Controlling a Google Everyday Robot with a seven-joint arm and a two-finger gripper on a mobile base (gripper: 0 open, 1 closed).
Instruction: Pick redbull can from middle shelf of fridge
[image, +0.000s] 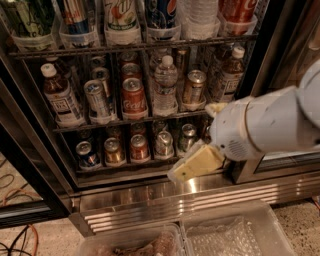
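Note:
The redbull can (97, 96), slim and silver with blue panels, stands on the middle shelf (150, 120) of the fridge (30, 150), left of a red Coca-Cola can (134, 97). A second slim can stands behind it. My gripper (194, 164), on the white arm coming in from the right, hangs in front of the lower shelf's right end. It is below and to the right of the redbull can, well apart from it, and holds nothing that I can see.
On the middle shelf also stand a water bottle (165, 86), a gold-tan can (193, 87) and tea bottles (60, 97). Short cans (139, 147) fill the lower shelf. The steel base strip (175, 200) and clear plastic bins (235, 232) lie below. Cables (17, 237) lie on the floor at left.

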